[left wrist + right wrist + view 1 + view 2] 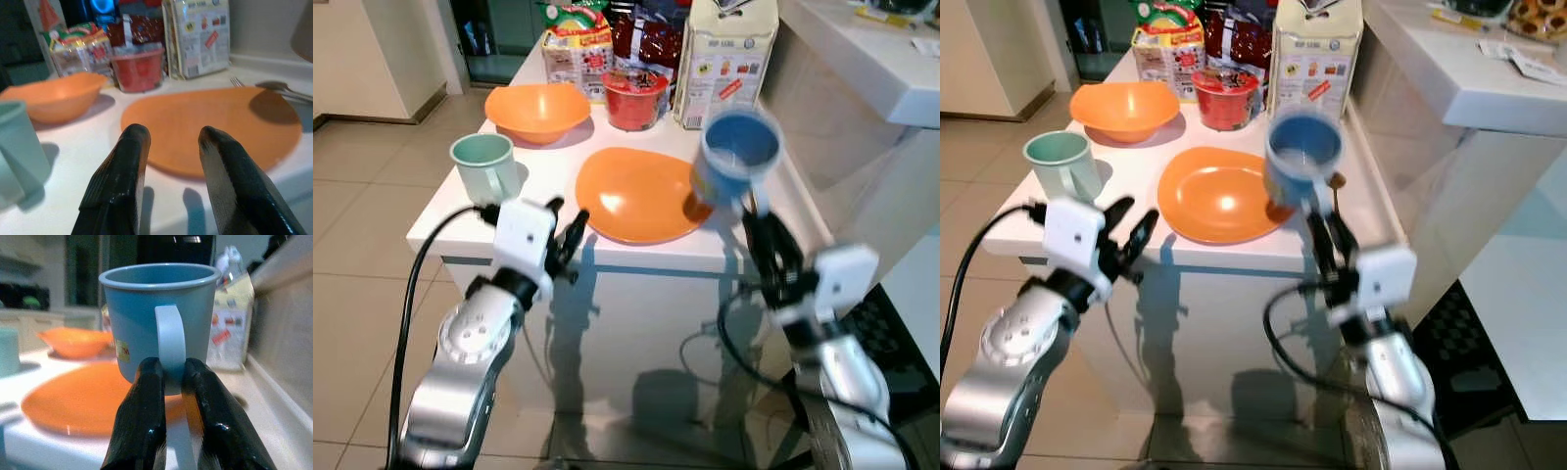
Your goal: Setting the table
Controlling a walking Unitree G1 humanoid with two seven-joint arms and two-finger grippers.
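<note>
Up above the orange plate's [640, 194] right edge, the right gripper [170, 377] pinches the handle of one blue mug [736, 153], held upright off the white table [548, 166]. One mint-green mug [486, 164], one orange bowl [537, 110] and one red cup [633, 98] stand there too. Before the table's near edge, the left gripper [168, 147] hovers empty, fingers apart.

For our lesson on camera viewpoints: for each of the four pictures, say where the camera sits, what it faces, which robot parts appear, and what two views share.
Left eye view: head, looking down at the white table; both silver arms show.
Right eye view: same scene, slightly shifted.
Left wrist view: along the left gripper, open, facing the orange plate.
Right wrist view: along the right gripper, gripping the blue mug by its handle.
Both wrist views share the plate and the orange bowl.
</note>
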